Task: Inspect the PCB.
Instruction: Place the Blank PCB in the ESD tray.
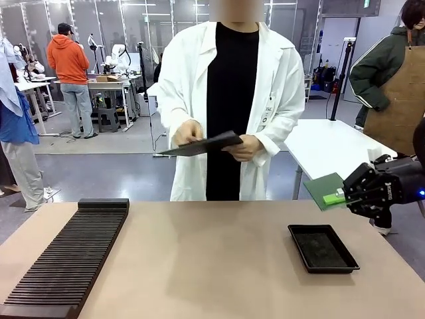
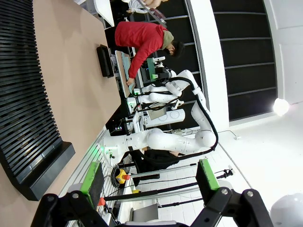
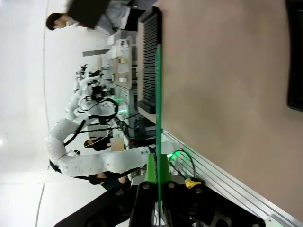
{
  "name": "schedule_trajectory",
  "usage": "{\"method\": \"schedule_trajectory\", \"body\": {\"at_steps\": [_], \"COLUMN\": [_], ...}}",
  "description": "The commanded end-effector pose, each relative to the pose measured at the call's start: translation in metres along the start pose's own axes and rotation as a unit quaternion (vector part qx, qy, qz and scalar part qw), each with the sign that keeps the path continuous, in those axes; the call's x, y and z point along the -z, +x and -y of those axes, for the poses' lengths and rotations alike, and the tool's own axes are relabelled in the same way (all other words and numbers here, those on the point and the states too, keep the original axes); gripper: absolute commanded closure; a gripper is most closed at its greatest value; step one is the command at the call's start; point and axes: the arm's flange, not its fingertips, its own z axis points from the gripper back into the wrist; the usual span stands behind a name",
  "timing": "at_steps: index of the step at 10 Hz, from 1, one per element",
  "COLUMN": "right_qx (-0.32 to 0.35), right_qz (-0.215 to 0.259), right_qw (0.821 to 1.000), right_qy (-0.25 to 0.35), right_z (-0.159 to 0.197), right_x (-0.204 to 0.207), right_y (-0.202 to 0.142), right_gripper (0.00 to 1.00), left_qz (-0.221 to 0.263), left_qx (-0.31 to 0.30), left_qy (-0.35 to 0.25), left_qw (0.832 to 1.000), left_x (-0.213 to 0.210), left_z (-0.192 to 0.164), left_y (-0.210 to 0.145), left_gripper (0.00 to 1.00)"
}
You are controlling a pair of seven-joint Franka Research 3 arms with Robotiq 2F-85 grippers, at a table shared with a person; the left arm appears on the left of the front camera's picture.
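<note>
My right gripper [image 1: 340,195] hangs at the table's right edge, above the surface, shut on the PCB [image 1: 324,189], a thin green board that sticks out to the left of the pads. The right wrist view shows the PCB [image 3: 158,104] edge-on as a thin green line rising from the closed fingers [image 3: 150,171]. My left gripper [image 2: 149,177] is open, with a wide gap between its green pads [image 2: 92,178] and nothing in it. Across the table, a person in a white coat holds a dark clipboard [image 1: 201,143] in both hands.
A black shallow tray [image 1: 323,248] lies on the right of the table, below and left of my right gripper. A long black slotted rack [image 1: 66,256] runs along the left side. The tan table top [image 1: 206,259] between them is bare.
</note>
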Motion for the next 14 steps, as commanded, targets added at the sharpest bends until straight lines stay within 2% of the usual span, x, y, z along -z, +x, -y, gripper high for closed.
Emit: {"method": "schedule_trajectory", "body": {"at_steps": [1,5,9,14], "right_qx": [-0.013,-0.021,-0.016,-0.014], "right_qz": [-0.03,0.009,0.039,0.046], "right_qw": [0.999,0.996,0.988,0.983], "right_qy": [-0.028,-0.085,-0.148,-0.176], "right_z": [0.019,0.071,0.118,0.136], "right_x": [0.005,0.008,0.032,0.06], "right_y": [0.015,0.054,0.08,0.088], "right_gripper": [0.97,0.97,0.97,0.97], "left_qz": [-0.002,-0.002,-0.002,-0.002], "left_qx": [-0.003,-0.003,-0.003,-0.003], "left_qy": [0.007,0.007,0.007,0.007], "left_qw": [1.0,1.0,1.0,1.0], "left_x": [-0.002,-0.002,-0.002,-0.002], "left_z": [0.001,0.001,0.001,0.001], "left_y": [0.004,0.004,0.004,0.004], "left_gripper": [0.0,0.0,0.0,0.0]}}
